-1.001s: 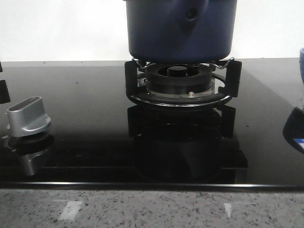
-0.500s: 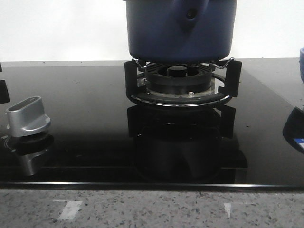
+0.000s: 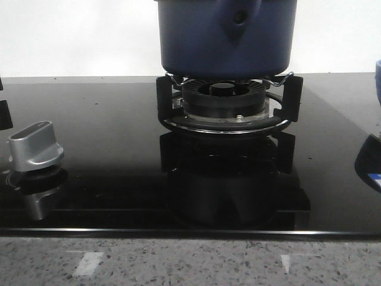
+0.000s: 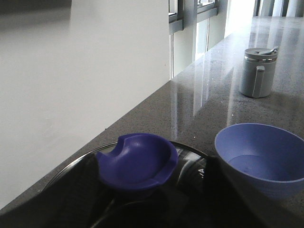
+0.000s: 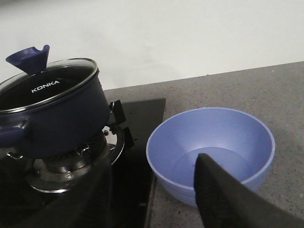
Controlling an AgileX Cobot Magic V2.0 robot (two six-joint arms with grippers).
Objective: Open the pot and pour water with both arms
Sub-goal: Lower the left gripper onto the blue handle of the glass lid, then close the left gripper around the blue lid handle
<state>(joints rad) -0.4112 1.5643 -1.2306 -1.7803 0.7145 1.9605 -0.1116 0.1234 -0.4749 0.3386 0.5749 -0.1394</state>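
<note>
No movement since earlier: lidded pot [image 3: 226, 39] on burner [image 3: 225, 104], bowl [image 5: 211, 152] beside (both tools' spread unclear).

speckled counter [image 3: 190, 262], black cooktop [image 3: 107, 155], bowl [image 5: 211, 152]

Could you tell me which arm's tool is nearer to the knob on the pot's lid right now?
Left. The left tool sits right at the lid knob, its fingers either side below it. The right tool is off beside the pot, by the light-blue bowl.
</note>
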